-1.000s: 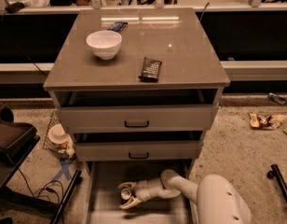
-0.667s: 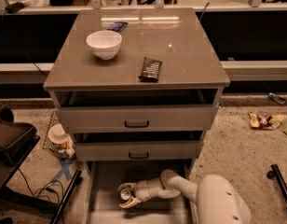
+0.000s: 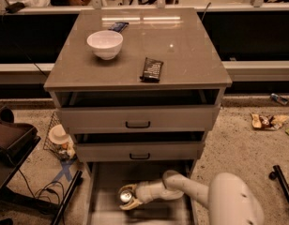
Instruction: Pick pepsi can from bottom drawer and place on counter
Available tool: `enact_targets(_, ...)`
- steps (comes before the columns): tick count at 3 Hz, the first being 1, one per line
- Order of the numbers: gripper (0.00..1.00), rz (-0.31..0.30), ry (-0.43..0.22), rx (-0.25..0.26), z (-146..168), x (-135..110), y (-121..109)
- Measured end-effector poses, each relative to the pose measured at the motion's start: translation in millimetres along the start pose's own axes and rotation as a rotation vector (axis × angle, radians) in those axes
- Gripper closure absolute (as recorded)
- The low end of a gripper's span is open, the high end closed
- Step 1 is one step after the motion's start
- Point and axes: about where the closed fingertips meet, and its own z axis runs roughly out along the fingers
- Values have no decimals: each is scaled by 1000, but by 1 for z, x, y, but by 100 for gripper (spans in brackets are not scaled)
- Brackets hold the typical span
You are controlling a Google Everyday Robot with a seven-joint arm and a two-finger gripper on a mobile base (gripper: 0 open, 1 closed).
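Two-finger gripper [image 3: 126,197] at the end of a white robot arm reaches in from the lower right. It sits low inside the bottom drawer [image 3: 156,213], a wide, shallow grey tray pulled out at the foot of a three-drawer cabinet. Its cream-coloured fingers [image 3: 129,205] lie on either side of the pepsi can [image 3: 125,196], a small drink can seen from above, mostly as a round silver top. The fingers look pressed against the can, so it appears to be grasped. The can is down in the drawer, left of centre, and looks not yet lifted.

Judging progress: the drawer is open and the reach is made, with a hold apparently in place. Still to come are lifting the can clear of the drawer, carrying it up past the two upper drawers, and setting it on the counter [image 3: 186,55], the glossy grey-brown cabinet top.

On the counter stand a round white bowl [image 3: 105,43] at the left and a flat black snack packet [image 3: 152,69] near the front middle. A small dark-blue wrapper [image 3: 118,26] lies behind the bowl.

No writing can be read. The can shows no logo from this angle, and pale print on the black packet is too faint to make out.
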Motion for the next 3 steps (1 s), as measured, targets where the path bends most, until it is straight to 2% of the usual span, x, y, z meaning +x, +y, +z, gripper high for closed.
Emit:
enact_targets(1,100,35,-1,18,-35,-49,10)
enact_targets(2,100,59,-25,70,-92,-131,32)
enact_targets(3,100,72,-26,125,-135,-180,46)
